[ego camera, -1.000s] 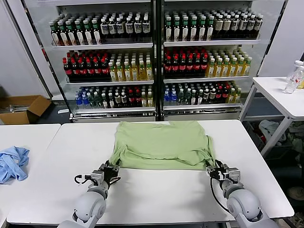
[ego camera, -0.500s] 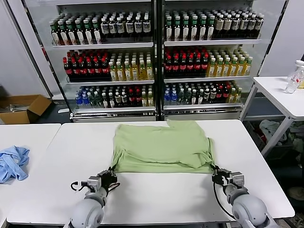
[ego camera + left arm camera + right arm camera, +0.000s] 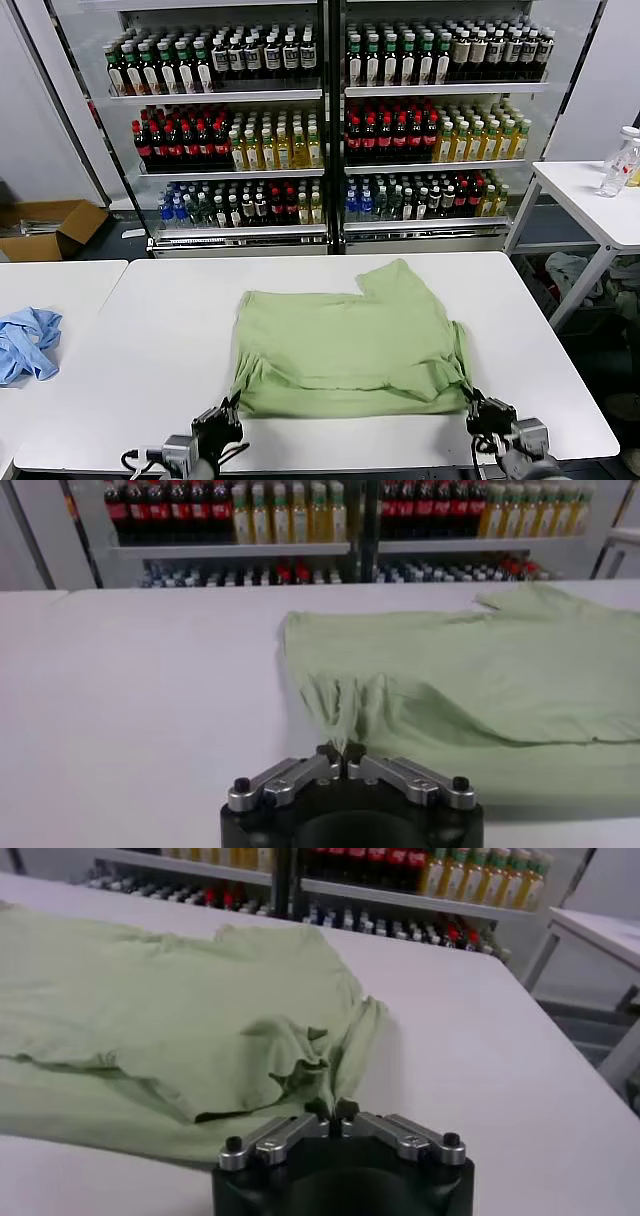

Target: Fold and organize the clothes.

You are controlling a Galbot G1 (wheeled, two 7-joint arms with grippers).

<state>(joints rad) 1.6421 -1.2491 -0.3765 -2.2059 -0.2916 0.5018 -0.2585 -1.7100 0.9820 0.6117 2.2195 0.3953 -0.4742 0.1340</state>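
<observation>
The light green shirt [image 3: 350,340] lies spread on the white table [image 3: 150,330], its near edge close to the table's front. My left gripper [image 3: 232,405] is shut on the shirt's near left corner; in the left wrist view [image 3: 342,751] the cloth [image 3: 470,670] bunches into its closed tips. My right gripper [image 3: 470,398] is shut on the near right corner; in the right wrist view [image 3: 333,1110] the cloth [image 3: 150,1008] gathers between the tips. No buttons or print show.
A light blue cloth [image 3: 25,342] lies on a separate table at the left. A drinks fridge [image 3: 330,120] full of bottles stands behind. A small table [image 3: 590,200] with a bottle is at the back right. A cardboard box [image 3: 45,228] sits on the floor.
Both grippers have pulled back toward the table's front edge, dragging the shirt with them. The shirt's far edge has left the back of the table.
</observation>
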